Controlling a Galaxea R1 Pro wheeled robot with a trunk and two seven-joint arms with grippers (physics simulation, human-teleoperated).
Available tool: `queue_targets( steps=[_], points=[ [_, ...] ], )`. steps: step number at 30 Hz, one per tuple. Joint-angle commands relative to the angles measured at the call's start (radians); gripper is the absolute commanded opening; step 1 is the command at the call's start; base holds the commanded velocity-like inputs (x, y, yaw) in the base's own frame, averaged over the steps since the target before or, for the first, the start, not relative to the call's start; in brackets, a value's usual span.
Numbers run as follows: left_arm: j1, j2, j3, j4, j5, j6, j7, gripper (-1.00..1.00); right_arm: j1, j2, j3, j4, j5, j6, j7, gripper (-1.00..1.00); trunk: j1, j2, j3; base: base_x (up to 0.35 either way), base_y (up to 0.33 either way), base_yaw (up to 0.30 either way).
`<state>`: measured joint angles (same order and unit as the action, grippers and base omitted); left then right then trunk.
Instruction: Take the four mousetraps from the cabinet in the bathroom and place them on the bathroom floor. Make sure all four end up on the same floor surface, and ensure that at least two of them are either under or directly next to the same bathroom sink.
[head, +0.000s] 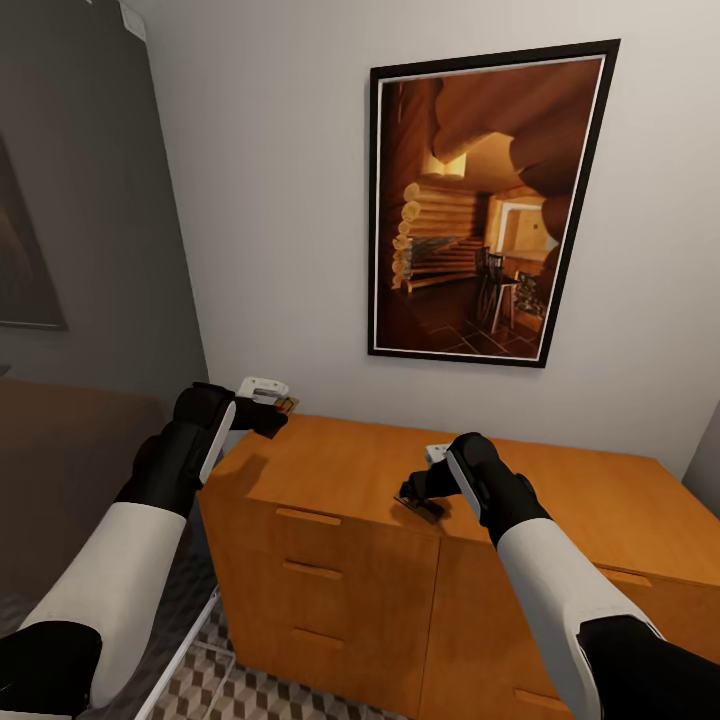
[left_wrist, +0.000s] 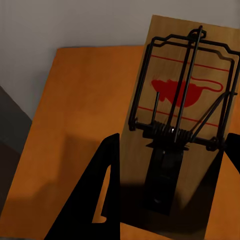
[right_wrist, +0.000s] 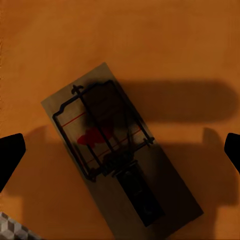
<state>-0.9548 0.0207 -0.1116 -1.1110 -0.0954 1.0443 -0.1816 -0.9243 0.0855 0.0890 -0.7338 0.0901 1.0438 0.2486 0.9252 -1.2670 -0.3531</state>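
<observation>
Left end effector (left_wrist: 165, 190): pinching one mousetrap (left_wrist: 182, 125) by its short end, a dark finger (left_wrist: 102, 190) on each side; in the head view it hangs at the cabinet's back left corner, near the wall.
Right end effector (right_wrist: 120, 150): spread wide, fingertips (right_wrist: 10, 155) well apart on either side of a second mousetrap (right_wrist: 122, 150), holding nothing.
Second mousetrap: lies flat on the cabinet (head: 330, 470) top near the front edge, roughly mid-width, set diagonally between the fingers.
Other traps: cannot be made out here.
Bathroom floor (head: 225, 685): patterned tiles show below the cabinet's left front corner; no trap lies there.
Handling, as a judgement: a thin stiff wooden board, light, carrying a wire spring bar; probably easy to lift but apt to slide on smooth wood.
Where to grip: across the long edges of the bare board, clear of the wire and the dark bait plate, after turning the wrist to match its diagonal lie.
</observation>
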Motion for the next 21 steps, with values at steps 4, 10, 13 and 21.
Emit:
queue_targets(
  steps=[4, 10, 13, 21],
  points=[
    [-0.001, 0.001, -0.002, 0.0, -0.01, 0.003, -0.009, -1.0, -0.001, -0.001, 0.001, -0.001, 0.01, 0.003, 0.011, 1.0, 0.0, -0.001, -0.001, 0.0, 0.0, 0.0],
    [-0.001, 0.001, -0.002, 0.0, -0.01, 0.003, -0.009, -1.0, -0.001, -0.001, 0.001, -0.001, 0.009, 0.003, 0.013, 1.0, 0.0, -0.001, -0.001, 0.0, 0.0, 0.0],
    [-0.001, 0.001, -0.002, 0.0, -0.01, 0.003, -0.009, -1.0, -0.001, -0.001, 0.001, -0.001, 0.009, 0.003, 0.013, 1.0, 0.0, -0.001, -0.001, 0.0, 0.0, 0.0],
    [-0.001, 0.001, -0.002, 0.0, -0.01, 0.003, -0.009, -1.0, -0.001, -0.002, 0.001, 0.0, 0.009, 0.003, 0.014, 1.0, 0.0, -0.001, -0.001, 0.0, 0.0, 0.0]
  ],
)
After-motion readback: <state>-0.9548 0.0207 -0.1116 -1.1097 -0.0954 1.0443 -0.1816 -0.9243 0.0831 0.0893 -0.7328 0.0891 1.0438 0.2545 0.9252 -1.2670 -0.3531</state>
